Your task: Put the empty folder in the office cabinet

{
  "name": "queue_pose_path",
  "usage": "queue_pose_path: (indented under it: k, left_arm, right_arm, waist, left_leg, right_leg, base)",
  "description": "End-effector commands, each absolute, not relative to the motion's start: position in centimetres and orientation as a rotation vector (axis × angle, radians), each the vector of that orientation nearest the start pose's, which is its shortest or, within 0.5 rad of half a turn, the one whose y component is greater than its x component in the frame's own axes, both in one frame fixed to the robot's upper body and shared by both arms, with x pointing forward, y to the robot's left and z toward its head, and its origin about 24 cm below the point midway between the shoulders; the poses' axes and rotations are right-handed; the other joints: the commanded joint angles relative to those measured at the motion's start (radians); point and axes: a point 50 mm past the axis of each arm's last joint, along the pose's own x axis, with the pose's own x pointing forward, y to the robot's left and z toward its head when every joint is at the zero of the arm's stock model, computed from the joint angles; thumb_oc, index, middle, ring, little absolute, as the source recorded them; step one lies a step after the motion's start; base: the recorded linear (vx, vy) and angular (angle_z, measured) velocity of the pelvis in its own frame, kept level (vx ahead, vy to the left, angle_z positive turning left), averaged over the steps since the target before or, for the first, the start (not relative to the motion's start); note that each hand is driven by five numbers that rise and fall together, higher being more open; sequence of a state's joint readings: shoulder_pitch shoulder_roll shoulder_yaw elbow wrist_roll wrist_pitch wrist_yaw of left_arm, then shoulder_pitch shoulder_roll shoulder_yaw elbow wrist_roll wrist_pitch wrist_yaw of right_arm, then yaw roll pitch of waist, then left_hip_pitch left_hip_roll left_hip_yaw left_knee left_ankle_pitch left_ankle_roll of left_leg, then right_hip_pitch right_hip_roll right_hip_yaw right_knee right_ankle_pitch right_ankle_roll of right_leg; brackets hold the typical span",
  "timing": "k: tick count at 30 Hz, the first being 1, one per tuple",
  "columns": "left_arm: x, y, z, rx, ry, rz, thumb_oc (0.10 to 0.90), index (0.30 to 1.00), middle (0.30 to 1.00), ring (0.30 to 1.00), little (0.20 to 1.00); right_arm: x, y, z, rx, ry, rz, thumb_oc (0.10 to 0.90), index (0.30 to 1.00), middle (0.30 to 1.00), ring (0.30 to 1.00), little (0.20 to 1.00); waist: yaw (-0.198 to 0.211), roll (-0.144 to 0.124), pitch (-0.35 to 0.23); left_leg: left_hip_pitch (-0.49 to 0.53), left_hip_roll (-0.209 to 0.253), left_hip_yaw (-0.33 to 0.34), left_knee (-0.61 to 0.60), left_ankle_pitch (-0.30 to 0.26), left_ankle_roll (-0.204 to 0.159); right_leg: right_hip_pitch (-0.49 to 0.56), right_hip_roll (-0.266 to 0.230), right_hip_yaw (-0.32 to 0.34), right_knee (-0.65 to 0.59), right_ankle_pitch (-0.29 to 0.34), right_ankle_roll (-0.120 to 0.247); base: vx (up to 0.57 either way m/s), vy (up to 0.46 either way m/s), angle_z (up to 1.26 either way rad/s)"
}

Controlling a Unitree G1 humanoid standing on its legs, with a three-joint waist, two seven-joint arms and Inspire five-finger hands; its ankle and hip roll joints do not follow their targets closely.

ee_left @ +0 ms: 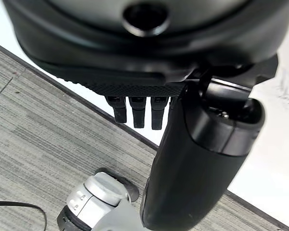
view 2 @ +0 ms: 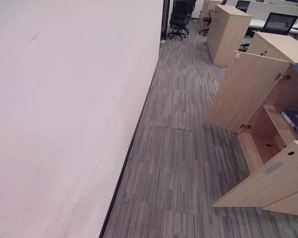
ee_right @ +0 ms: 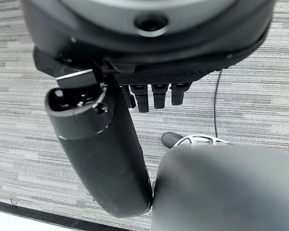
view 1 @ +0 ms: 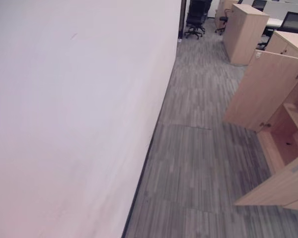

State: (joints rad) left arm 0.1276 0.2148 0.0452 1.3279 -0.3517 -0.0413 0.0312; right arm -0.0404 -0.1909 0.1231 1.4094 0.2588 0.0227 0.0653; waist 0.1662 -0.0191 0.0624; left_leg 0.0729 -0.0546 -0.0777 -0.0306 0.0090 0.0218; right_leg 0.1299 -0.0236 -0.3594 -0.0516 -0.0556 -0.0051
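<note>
Your left hand (ee_left: 192, 159) and right hand (ee_right: 106, 144) hang relaxed and empty, so the open light-wood office cabinet (view 2: 268, 134) already holds the blue folder (view 2: 297, 122).

Evenly lit and bright, soft overhead office light, no hard shadows. Faint pink cast of glare across the wall (view 1: 74, 114), washing out its surface. Carpet (view 2: 184, 163) stripes crisp near the middle, softer far off by the chairs (view 1: 195, 20). Slight bowing at the edges. Cabinet (view 2: 268, 124) interior dimmer, shaded. Up close, both hands' (ee_left: 192, 163) (ee_right: 103, 159) bulk dark and blurred
</note>
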Motion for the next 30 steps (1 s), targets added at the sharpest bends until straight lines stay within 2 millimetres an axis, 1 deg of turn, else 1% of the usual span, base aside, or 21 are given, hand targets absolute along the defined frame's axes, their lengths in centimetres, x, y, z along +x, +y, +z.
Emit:
queue_pose_path:
  k: [1, 8, 20, 24, 26, 27, 28, 30]
  left_arm:
    - [1.2, 25.1, -16.8, -0.157, 1.350, 0.551, 0.800, 0.900, 0.900, 0.900, 0.900]
    - [0.8, 25.1, -16.9, -0.135, 1.376, 0.534, 0.800, 0.900, 0.900, 0.900, 0.900]
    - [0.7, 24.7, -17.0, -0.131, 1.399, 0.483, 0.800, 0.900, 0.900, 0.900, 0.900]
    - [0.8, 24.8, -16.9, -0.151, 1.383, 0.527, 0.800, 0.900, 0.900, 0.900, 0.900]
    - [1.2, 24.8, -16.9, -0.171, 1.352, 0.567, 0.800, 0.900, 0.900, 0.900, 0.900]
    - [1.2, 24.8, -16.9, -0.171, 1.352, 0.567, 0.800, 0.900, 0.900, 0.900, 0.900]
    - [1.6, 24.9, -16.9, -0.179, 1.324, 0.591, 0.800, 0.900, 0.900, 0.900, 0.900]
    - [2.0, 24.9, -16.8, -0.202, 1.297, 0.618, 0.800, 0.900, 0.900, 0.900, 0.900]
  right_arm:
    - [7.0, -22.0, -17.1, 0.032, 1.361, -0.164, 0.800, 0.900, 0.900, 0.900, 0.900]
    - [6.8, -22.6, -17.0, 0.048, 1.364, -0.205, 0.800, 0.900, 0.900, 0.900, 0.900]
    - [6.8, -23.0, -16.9, 0.100, 1.344, -0.254, 0.800, 0.900, 0.900, 0.900, 0.900]
    - [6.9, -23.0, -16.9, 0.127, 1.324, -0.287, 0.800, 0.900, 0.900, 0.900, 0.900]
    - [7.1, -23.1, -16.8, 0.169, 1.292, -0.348, 0.800, 0.900, 0.900, 0.900, 0.900]
    - [7.1, -23.1, -16.8, 0.170, 1.292, -0.348, 0.800, 0.900, 0.900, 0.900, 0.900]
    - [7.2, -23.2, -16.8, 0.207, 1.271, -0.398, 0.800, 0.900, 0.900, 0.900, 0.900]
    - [7.2, -23.1, -16.8, 0.228, 1.260, -0.418, 0.800, 0.900, 0.900, 0.900, 0.900]
  waist:
    - [-0.003, -0.023, -0.017]
    - [-0.012, -0.021, -0.016]
    - [-0.035, -0.020, -0.009]
    - [-0.038, -0.023, -0.008]
    - [-0.040, -0.023, -0.007]
    - [-0.039, -0.023, -0.007]
    - [-0.043, -0.023, -0.005]
    - [-0.043, -0.023, -0.005]
  left_leg:
    - [-0.019, -0.016, -0.069, -0.057, -0.007, -0.034]
    - [-0.017, -0.014, -0.061, -0.057, -0.010, -0.034]
    - [-0.012, -0.007, -0.039, -0.057, -0.020, -0.032]
    - [-0.011, -0.006, -0.033, -0.057, -0.023, -0.032]
    - [-0.011, -0.007, -0.029, -0.057, -0.023, -0.032]
    - [-0.011, -0.007, -0.029, -0.057, -0.023, -0.032]
    - [-0.013, -0.008, -0.029, -0.057, -0.023, -0.032]
    - [-0.014, -0.008, -0.029, -0.057, -0.023, -0.032]
  right_leg:
    - [0.026, -0.045, -0.038, -0.016, 0.016, 0.063]
    - [0.025, -0.044, -0.033, -0.019, 0.017, 0.062]
    - [0.018, -0.045, -0.016, -0.019, 0.023, 0.066]
    - [0.017, -0.046, -0.012, -0.021, 0.027, 0.068]
    - [0.017, -0.047, -0.011, -0.022, 0.030, 0.071]
    - [0.017, -0.047, -0.010, -0.022, 0.030, 0.071]
    - [0.016, -0.049, -0.010, -0.021, 0.031, 0.072]
    - [0.016, -0.050, -0.010, -0.021, 0.032, 0.073]
  base:
    - [0.00, 0.000, 0.00]
    - [0.00, 0.002, -0.02]
    - [0.01, 0.007, -0.06]
    - [0.00, 0.010, -0.11]
    - [-0.01, 0.016, -0.05]
    - [0.00, 0.000, 0.00]
    - [0.00, 0.000, 0.00]
    - [0.00, 0.000, 0.00]
